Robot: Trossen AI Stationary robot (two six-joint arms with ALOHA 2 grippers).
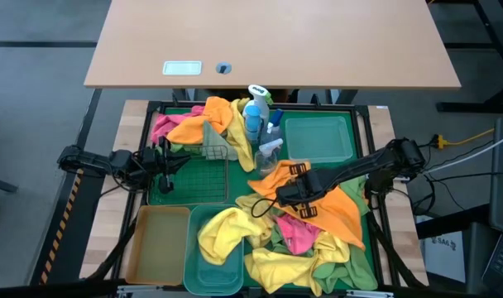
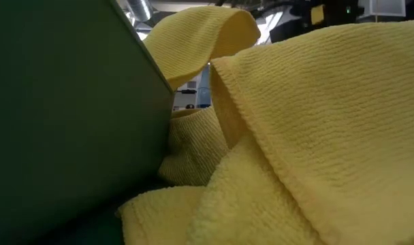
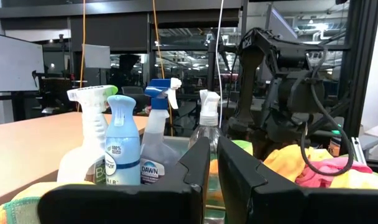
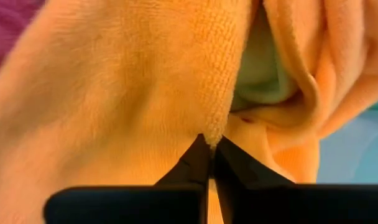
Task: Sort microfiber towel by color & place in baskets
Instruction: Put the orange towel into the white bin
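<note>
The orange microfiber towel (image 1: 338,205) lay at the centre of the large green tray (image 1: 361,112), pinched in a fold (image 4: 209,134) by the closed right gripper (image 1: 278,199). Yellow towels (image 1: 227,232) draped the teal plastic basket (image 1: 206,277) at seven o'clock, beside the amber-tan basket (image 1: 156,244). At nine o'clock the left gripper (image 1: 165,161) hung shut, empty, over the wire-mesh basket (image 1: 198,178).

Towels: soft, matt microfiber cloth; the yellow towel (image 2: 316,122) shows a ribbed weave, the orange towel (image 4: 133,81) a fine nap. Teal basket (image 1: 214,269): smooth translucent plastic. Tabletop (image 1: 268,41): matt wood-look laminate.
</note>
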